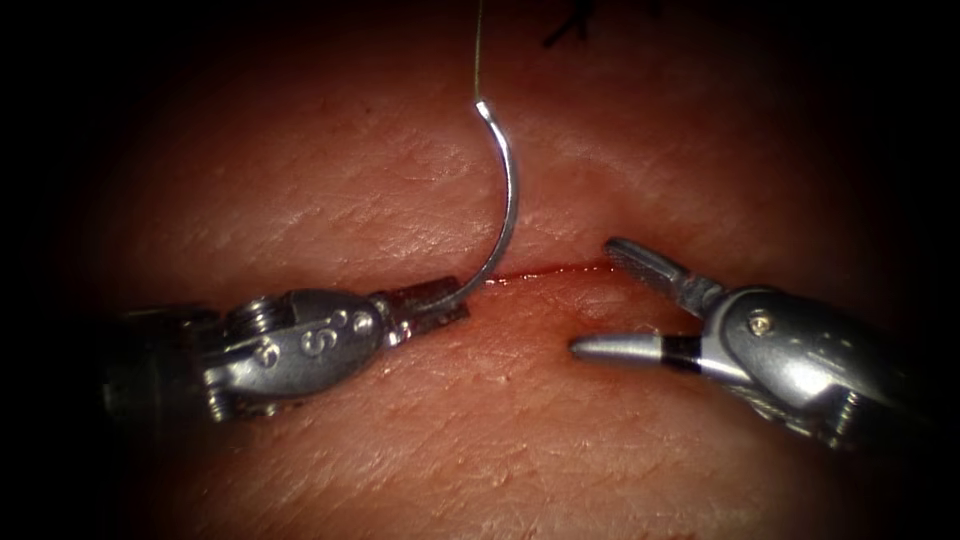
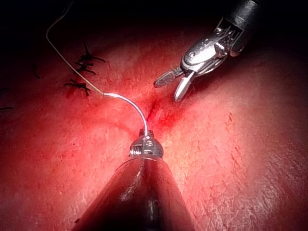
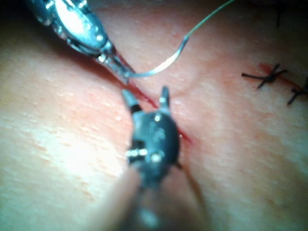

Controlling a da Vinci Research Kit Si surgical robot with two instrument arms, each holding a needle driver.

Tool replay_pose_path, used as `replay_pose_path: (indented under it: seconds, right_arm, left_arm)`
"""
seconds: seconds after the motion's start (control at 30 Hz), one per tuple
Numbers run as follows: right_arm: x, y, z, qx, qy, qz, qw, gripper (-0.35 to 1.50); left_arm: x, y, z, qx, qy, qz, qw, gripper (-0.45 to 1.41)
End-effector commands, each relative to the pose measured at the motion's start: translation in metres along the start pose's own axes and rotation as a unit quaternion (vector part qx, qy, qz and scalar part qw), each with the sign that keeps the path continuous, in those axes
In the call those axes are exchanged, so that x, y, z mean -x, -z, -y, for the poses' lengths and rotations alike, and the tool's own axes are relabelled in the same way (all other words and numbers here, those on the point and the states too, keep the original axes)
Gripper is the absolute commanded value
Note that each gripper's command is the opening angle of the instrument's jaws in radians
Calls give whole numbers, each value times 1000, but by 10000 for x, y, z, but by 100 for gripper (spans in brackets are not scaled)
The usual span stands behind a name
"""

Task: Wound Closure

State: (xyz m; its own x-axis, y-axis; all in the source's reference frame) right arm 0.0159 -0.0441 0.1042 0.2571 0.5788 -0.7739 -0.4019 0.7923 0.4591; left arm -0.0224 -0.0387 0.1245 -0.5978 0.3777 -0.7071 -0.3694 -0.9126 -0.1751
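Note:
My left tool (image 1: pixel 452 304) lies left of the cut (image 1: pixel 545 270), jaws shut on the curved needle (image 1: pixel 511 200) close to its pointed end. The needle arcs up free of the tissue (image 1: pixel 330 200) to its blunt end, where the thread (image 1: pixel 479 50) leaves upward. My right tool (image 1: pixel 592 297) sits right of the needle with its jaws open over the cut, holding nothing. The left wrist view has the left tool (image 2: pixel 146 139), needle (image 2: pixel 129 101), thread (image 2: pixel 60 50) and the open right tool (image 2: pixel 174 85). The right wrist view has the right tool (image 3: pixel 145 95), needle (image 3: pixel 159 68) and left tool (image 3: pixel 118 68).
Red fluid lines the cut between the two tools. Finished dark stitches with cut ends (image 1: pixel 567 28) lie farther along the wound, as do stitches (image 2: pixel 82 72) in the left wrist view and stitches (image 3: pixel 267 76) in the right wrist view.

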Motion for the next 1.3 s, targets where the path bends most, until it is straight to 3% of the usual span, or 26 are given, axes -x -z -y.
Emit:
replay_pose_path:
  seconds: [0.03, 0.27, 0.6, 1.3]
  right_arm:
    - [-1, -11, -4, 6, -3, 1, 1000, 83]
    - [-10, -14, -16, 10, -31, -10, 999, 88]
    - [-24, -42, -16, -32, -44, -11, 998, 96]
    - [-30, -68, -16, -30, -46, 6, 998, 91]
  left_arm:
    - [2, -6, -1, -3, -12, -2, 1000, -45]
    - [10, -4, -2, -10, -66, -25, 997, -45]
    - [11, -7, -4, -12, -162, -56, 985, -45]
    - [9, 1, -8, -27, -216, -83, 972, -45]
